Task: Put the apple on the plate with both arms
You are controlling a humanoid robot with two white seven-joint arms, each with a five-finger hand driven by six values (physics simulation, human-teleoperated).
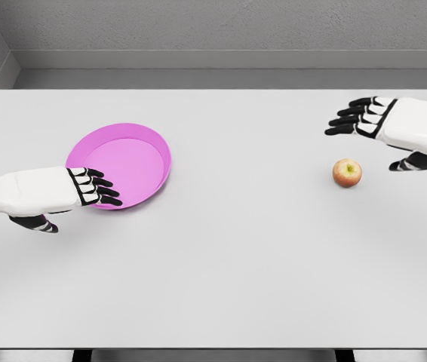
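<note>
A red-yellow apple [347, 173] stands on the white table at the right. A pink plate [130, 158] lies at the left. My right hand [364, 128] hovers above and to the right of the apple, fingers spread and pointing left, holding nothing and apart from the fruit. My left hand [85, 196] comes in from the left edge, its black fingertips [105, 191] over the plate's near rim, thumb [36, 223] below; it is open and holds nothing.
The white table [236, 264] spans the whole view, with its front edge near the picture's bottom. A grey wall runs along the back. Between plate and apple the table shows only bare surface.
</note>
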